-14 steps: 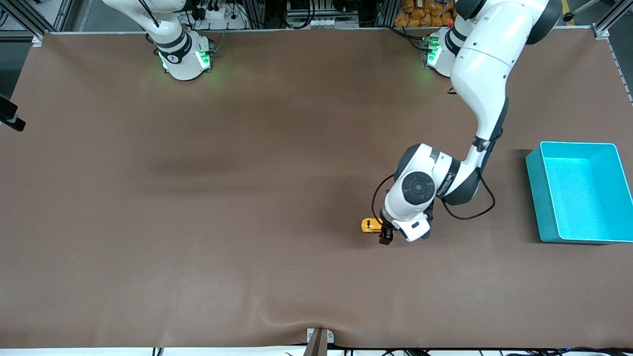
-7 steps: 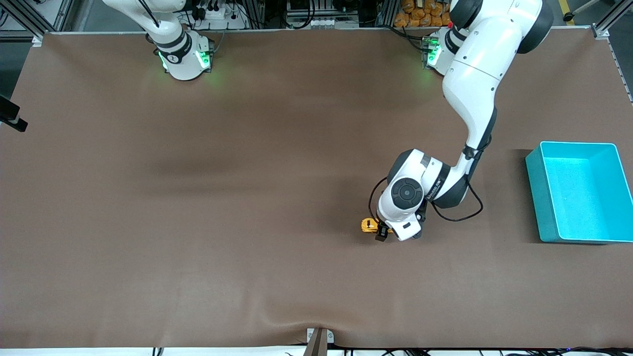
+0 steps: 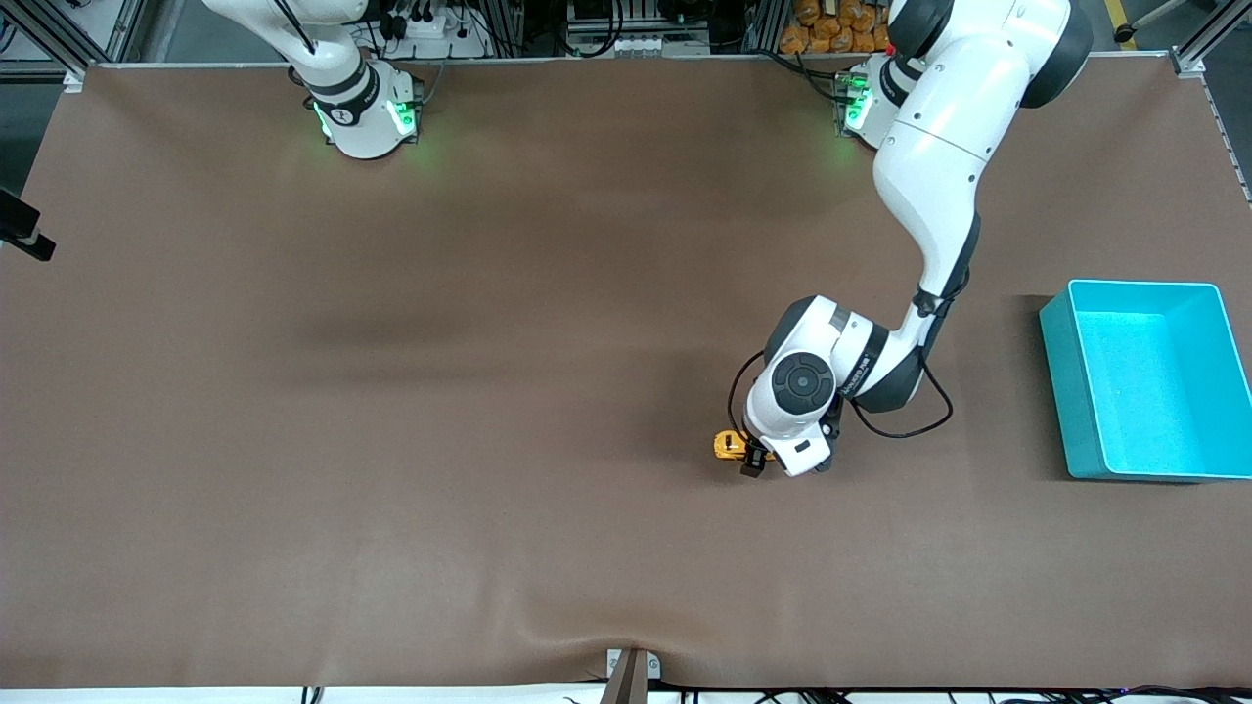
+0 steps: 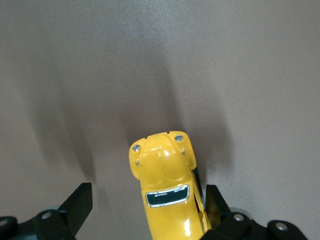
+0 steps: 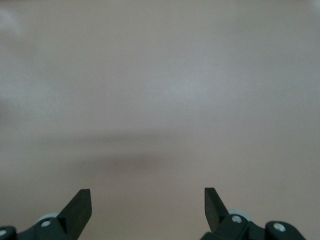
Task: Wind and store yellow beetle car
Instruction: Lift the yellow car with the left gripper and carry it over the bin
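The yellow beetle car stands on the brown table mat, nearer to the front camera than the table's middle, toward the left arm's end. My left gripper is down over it, open. In the left wrist view the yellow beetle car lies between the fingers of the left gripper. It sits close against one finger, with a wide gap to the other. Its hood points away from the wrist. My right gripper is open over bare mat with nothing between its fingers. Only a black part of it shows at the left edge of the front view.
A teal bin stands at the left arm's end of the table, open side up and with nothing in it. A dark bracket sticks up at the table's front edge. The mat has a wrinkle there.
The left arm has shifted toward the right arm's end and brought its gripper down around the car's rear. Over the last half second it has barely moved. The car has stayed put.
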Controlling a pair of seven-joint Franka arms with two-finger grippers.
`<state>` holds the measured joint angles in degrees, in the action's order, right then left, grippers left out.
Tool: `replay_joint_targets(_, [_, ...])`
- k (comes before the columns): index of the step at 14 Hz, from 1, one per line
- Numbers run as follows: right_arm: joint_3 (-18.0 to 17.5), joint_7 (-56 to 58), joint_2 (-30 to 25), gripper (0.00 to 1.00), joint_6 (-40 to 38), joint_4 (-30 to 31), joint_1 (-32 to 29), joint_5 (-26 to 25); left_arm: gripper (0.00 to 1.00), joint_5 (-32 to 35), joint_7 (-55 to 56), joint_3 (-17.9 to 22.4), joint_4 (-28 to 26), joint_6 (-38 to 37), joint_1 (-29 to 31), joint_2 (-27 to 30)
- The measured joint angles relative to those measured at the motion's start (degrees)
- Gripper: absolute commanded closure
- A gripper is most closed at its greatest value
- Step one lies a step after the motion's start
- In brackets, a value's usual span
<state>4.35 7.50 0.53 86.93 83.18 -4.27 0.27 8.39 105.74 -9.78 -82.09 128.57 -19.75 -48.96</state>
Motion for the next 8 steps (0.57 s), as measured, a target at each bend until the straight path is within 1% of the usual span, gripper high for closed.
replay_joint_targets(1, [0.0, 0.0, 0.0, 0.00, 0.0, 0.0, 0.0, 0.0, 0.87, 0.0, 0.2, 0.0, 0.1, 0.3, 0.0, 0.0])
replay_joint_targets(2, [0.0, 0.0, 0.0, 0.00, 0.0, 0.0, 0.0, 0.0, 1.00, 0.0, 1.0, 0.0, 0.3, 0.7, 0.0, 0.0])
replay_joint_targets(5, [0.0, 0.0, 0.0, 0.00, 0.0, 0.1, 0.0, 0.0, 1.00, 0.0, 4.8, 0.0, 0.8, 1.2, 0.0, 0.0])
replay_joint_targets(8, [0.0, 0.0, 0.0, 0.00, 0.0, 0.1, 0.0, 0.0, 1.00, 0.0, 5.3, 0.1, 1.2, 1.5, 0.0, 0.0])
